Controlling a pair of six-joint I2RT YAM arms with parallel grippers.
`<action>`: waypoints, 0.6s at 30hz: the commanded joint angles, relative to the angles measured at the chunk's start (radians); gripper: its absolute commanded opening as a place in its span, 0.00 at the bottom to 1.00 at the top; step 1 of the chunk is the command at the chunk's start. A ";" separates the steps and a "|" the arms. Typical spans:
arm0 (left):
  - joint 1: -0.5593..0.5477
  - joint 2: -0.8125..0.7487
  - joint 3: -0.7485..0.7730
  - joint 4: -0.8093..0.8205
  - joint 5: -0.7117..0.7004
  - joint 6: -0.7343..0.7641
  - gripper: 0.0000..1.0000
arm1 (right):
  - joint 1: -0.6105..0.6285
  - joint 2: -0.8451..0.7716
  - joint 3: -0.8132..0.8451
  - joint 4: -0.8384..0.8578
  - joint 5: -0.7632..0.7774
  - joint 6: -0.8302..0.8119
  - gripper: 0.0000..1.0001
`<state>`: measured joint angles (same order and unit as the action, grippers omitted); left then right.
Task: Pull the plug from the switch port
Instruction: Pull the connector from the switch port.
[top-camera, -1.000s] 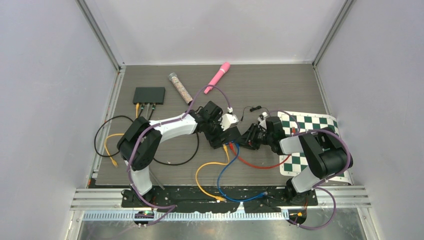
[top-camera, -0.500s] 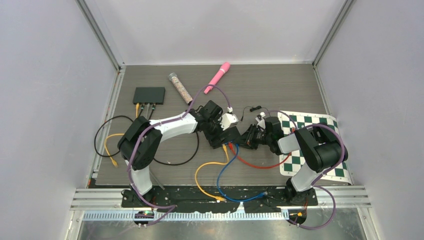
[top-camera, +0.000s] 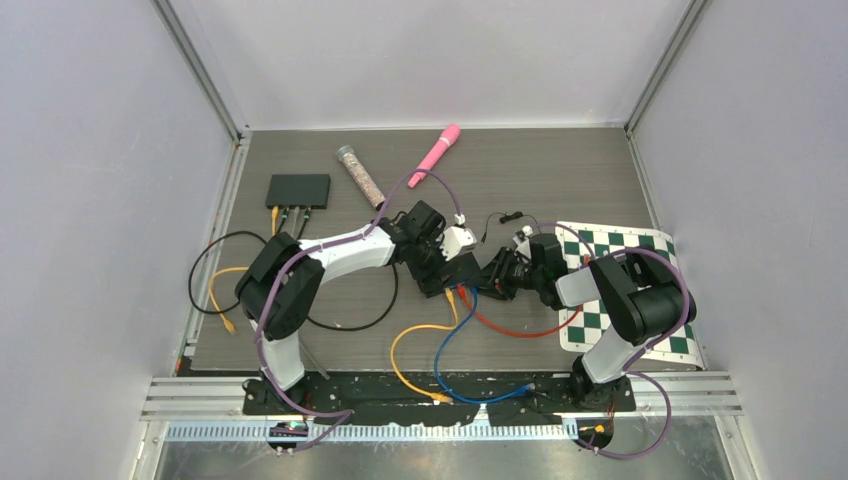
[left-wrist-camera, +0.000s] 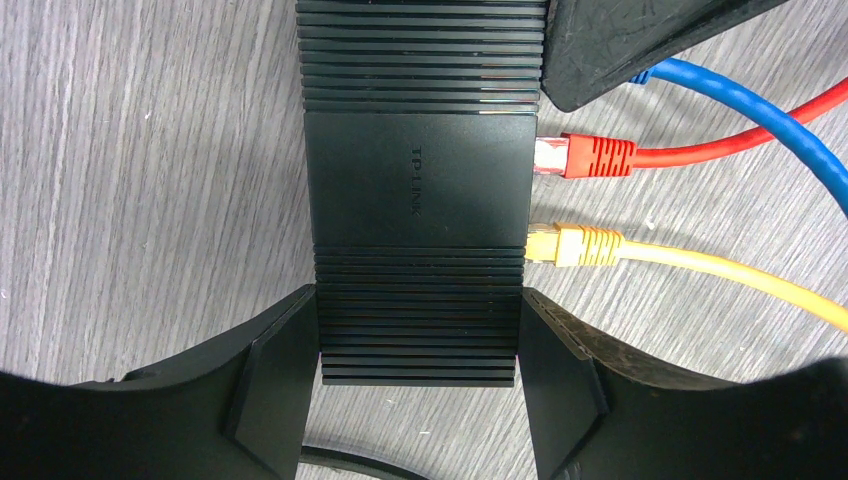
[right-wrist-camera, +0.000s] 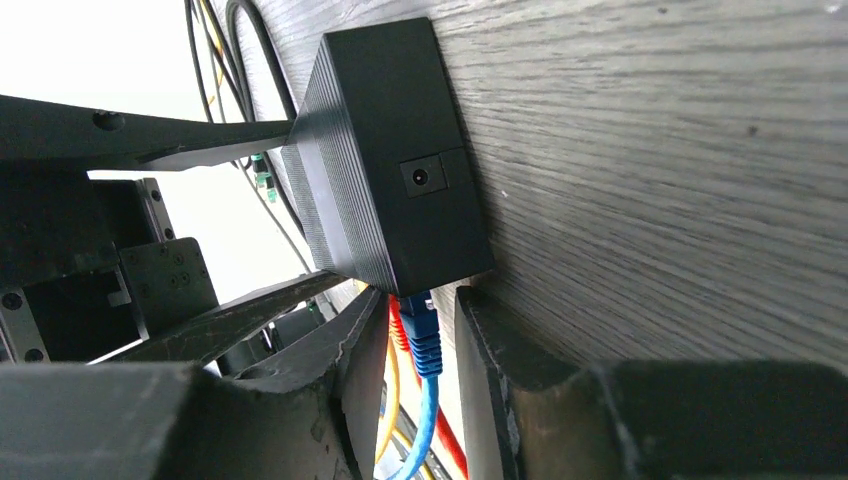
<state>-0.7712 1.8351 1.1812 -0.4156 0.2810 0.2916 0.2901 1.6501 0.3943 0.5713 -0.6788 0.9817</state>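
A black switch (left-wrist-camera: 415, 200) lies on the wood table, and my left gripper (left-wrist-camera: 420, 390) is shut on it, one finger pressed against each side. Red (left-wrist-camera: 590, 157), yellow (left-wrist-camera: 575, 245) and blue plugs sit in its ports. In the right wrist view the blue plug (right-wrist-camera: 422, 325) hangs from the corner port of the switch (right-wrist-camera: 400, 150). My right gripper (right-wrist-camera: 420, 340) is open around that plug, with a gap on each side. From above, the left gripper (top-camera: 440, 265) and the right gripper (top-camera: 497, 275) meet at the switch (top-camera: 450, 275) mid-table.
A second black switch (top-camera: 298, 189) with cables sits at the back left. A clear tube (top-camera: 361, 175) and a pink stick (top-camera: 435, 154) lie behind. A green chessboard mat (top-camera: 620, 290) lies under the right arm. Loose cables loop toward the near edge.
The right arm's elbow has shifted slightly left and back while its gripper stays at the blue plug. The left arm and the switch have not moved.
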 joint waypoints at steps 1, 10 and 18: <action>-0.008 0.022 -0.043 -0.084 0.057 -0.025 0.61 | -0.014 -0.029 0.016 0.030 0.049 0.042 0.38; -0.007 0.027 -0.039 -0.087 0.057 -0.024 0.60 | -0.026 -0.039 -0.015 0.098 0.067 0.212 0.39; -0.008 0.034 -0.039 -0.078 0.059 -0.025 0.60 | -0.025 -0.019 -0.009 0.117 0.058 0.245 0.30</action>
<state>-0.7662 1.8355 1.1809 -0.4088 0.2798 0.2672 0.2733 1.6363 0.3756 0.6090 -0.6552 1.1393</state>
